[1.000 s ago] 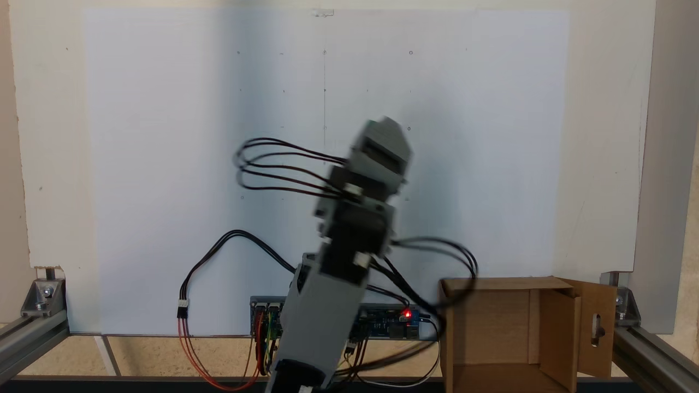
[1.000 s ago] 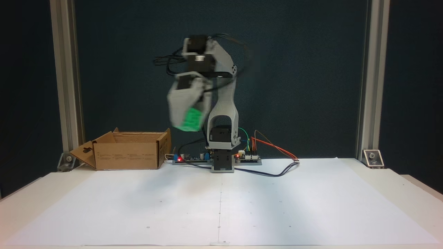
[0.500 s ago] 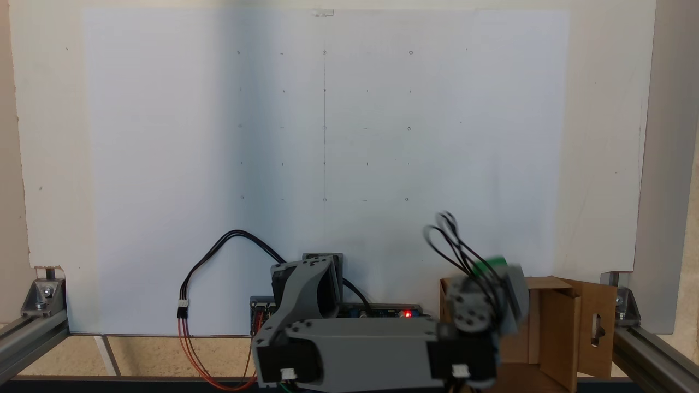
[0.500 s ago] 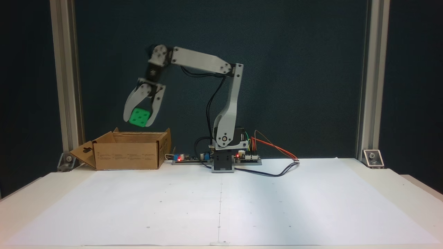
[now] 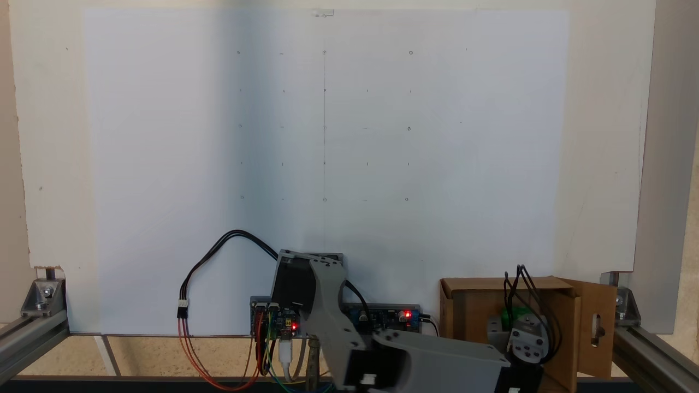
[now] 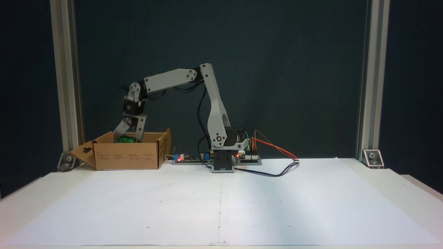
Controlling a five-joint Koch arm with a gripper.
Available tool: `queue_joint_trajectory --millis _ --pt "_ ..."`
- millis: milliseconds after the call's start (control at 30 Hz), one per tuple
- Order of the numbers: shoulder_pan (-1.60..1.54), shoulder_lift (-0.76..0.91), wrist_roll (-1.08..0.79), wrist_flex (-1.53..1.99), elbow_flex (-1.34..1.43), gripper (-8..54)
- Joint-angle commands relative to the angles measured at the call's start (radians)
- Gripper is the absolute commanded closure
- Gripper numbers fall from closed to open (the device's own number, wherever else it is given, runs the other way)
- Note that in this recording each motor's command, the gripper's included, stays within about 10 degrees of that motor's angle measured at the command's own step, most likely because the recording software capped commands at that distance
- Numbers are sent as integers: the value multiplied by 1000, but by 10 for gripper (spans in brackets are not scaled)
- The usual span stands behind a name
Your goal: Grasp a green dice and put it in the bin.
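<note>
Pincer (image 6: pixel 127 139) has dropped from above into the bin (image 6: pixel 138 155), jaws clamped on green dice (image 6: pixel 126 139); release remains.

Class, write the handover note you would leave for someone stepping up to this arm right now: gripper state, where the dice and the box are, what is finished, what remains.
Gripper: lowered into the open top of the bin, shut on the green dice; the dice also shows from above, beside the wrist.
Bin: stands on the table beside the arm's base, flaps open.
Done: dice picked up and carried over the bin's rim.
Left: open the jaws to drop the dice, then lift the arm out.
</note>
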Motion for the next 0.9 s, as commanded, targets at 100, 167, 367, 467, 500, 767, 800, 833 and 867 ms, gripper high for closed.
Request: queue_joint_trajectory --millis 100,167,367,467,500,767,800,833,867 --pt "41 -15 -92 -61 -72 340" --pt "54 -14 -92 -58 -72 225" --pt "54 104 17 -40 -72 76" --pt "11 236 133 -38 -74 64" --pt "-15 281 176 -38 -74 50" --pt "-498 565 377 -41 -81 4" --pt "-575 578 377 -41 -81 3" --pt "-644 592 379 -40 -80 4" --pt "-714 604 385 -40 -77 4"
